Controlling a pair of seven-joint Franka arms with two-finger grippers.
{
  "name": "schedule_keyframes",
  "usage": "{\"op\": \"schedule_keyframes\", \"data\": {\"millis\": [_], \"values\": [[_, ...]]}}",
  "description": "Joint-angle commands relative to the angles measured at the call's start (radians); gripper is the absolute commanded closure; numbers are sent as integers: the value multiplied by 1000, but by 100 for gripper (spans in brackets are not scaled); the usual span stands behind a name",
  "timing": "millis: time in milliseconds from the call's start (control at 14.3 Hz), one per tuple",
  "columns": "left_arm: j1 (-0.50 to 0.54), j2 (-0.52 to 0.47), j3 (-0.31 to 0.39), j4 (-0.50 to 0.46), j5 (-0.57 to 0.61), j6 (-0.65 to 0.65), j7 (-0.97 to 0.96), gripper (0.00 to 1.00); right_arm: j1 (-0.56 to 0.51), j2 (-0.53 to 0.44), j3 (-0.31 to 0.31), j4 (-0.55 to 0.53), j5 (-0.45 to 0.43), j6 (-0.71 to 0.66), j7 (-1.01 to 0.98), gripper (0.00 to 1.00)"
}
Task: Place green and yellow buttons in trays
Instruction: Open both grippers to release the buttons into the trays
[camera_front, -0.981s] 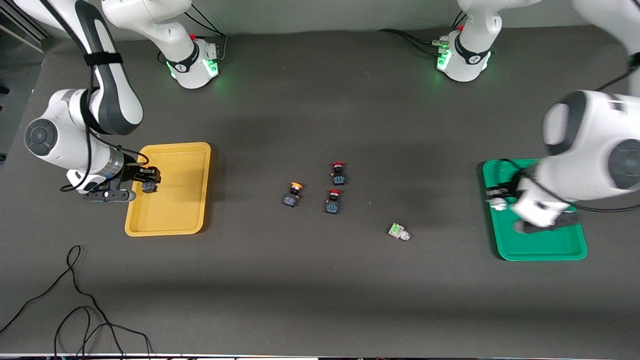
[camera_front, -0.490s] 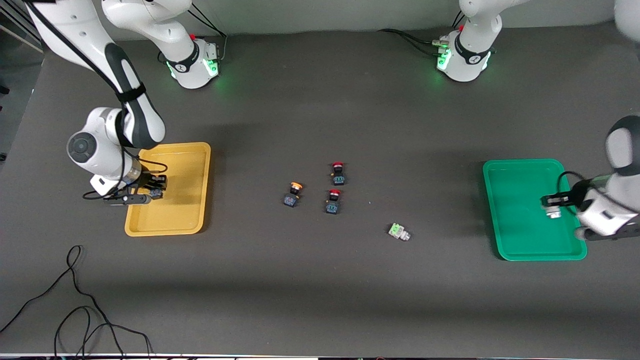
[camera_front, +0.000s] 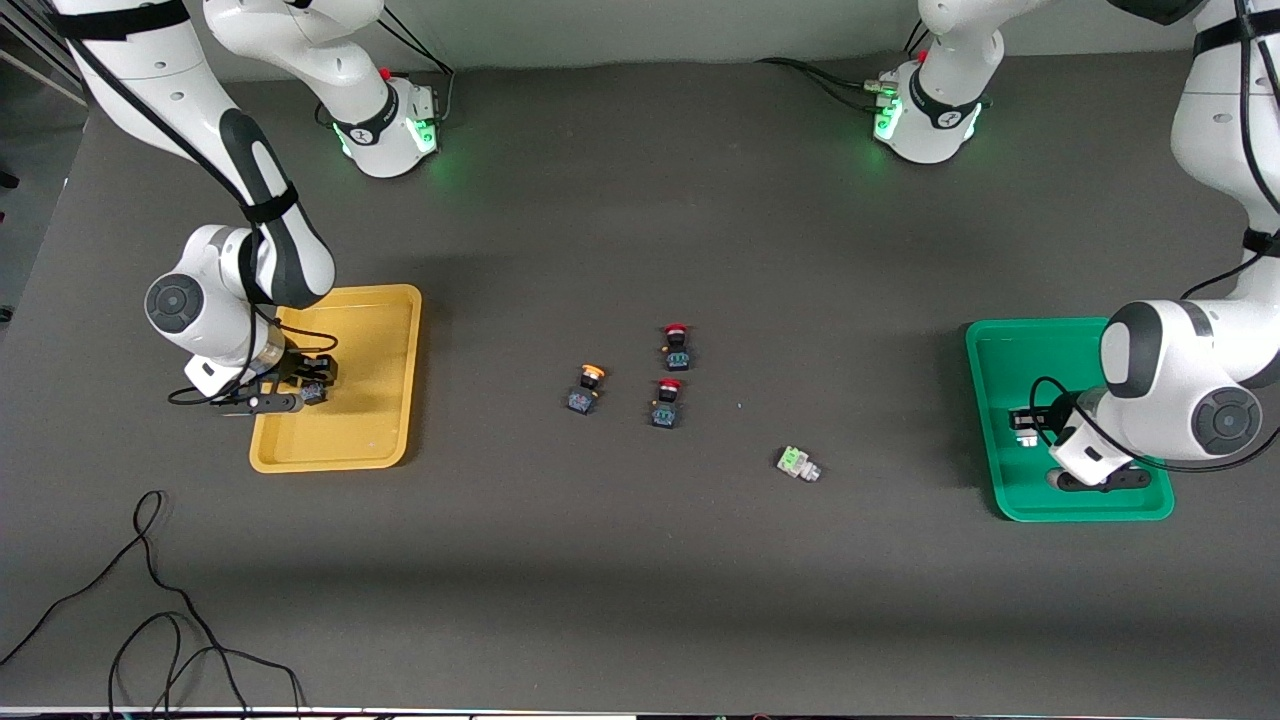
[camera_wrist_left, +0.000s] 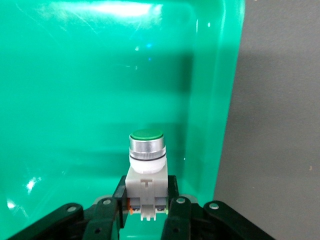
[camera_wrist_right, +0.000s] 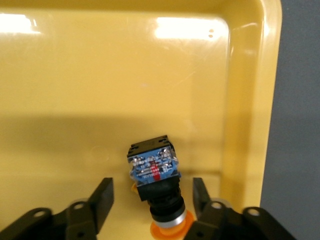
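My right gripper (camera_front: 310, 385) (camera_wrist_right: 152, 190) is open low in the yellow tray (camera_front: 370, 400) (camera_wrist_right: 100, 75). A black-blue button with an orange-yellow cap (camera_wrist_right: 152, 167) lies on the tray floor between its fingers, clear of both. My left gripper (camera_front: 1025, 425) (camera_wrist_left: 146, 192) is over the green tray (camera_front: 1010, 370) (camera_wrist_left: 75, 75), shut on the white-grey body of a green-capped button (camera_front: 1026, 438) (camera_wrist_left: 146, 150). On the table's middle stand another yellow-capped button (camera_front: 587, 388) and, nearer the front camera toward the green tray, another white-green button (camera_front: 797, 462).
Two black switches with red caps (camera_front: 676, 347) (camera_front: 667, 403) stand beside the yellow-capped button. A black cable (camera_front: 150, 600) loops on the table nearer the front camera than the yellow tray. Both arm bases stand at the table's back edge.
The right gripper has opened and let the yellow-capped button go in the yellow tray. The left gripper, still holding the green button, has come down low over the green tray.
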Motion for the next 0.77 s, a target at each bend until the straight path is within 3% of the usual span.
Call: {"op": "schedule_keyframes", "data": {"millis": [0,70,280,420,560,700], "values": [[0,-18,6,-7,21,-1,0,18,5,-87,-2,16,46,-116,-22,0],[-6,-19,12,-4,26,-12,1,0,10,-109,4,35,46,-175,-13,0],[-1,-80,9,45,46,-124,9,0,57,-135,10,166,47,-388,91,0],[-24,-108,1,144,34,-236,4,0,109,-129,10,265,47,-514,206,0],[-49,-108,-34,207,26,-281,-14,0,181,-123,11,330,49,-571,344,0],[-70,-108,-55,209,-6,-281,-83,0,262,-104,11,382,81,-576,476,0]]}}
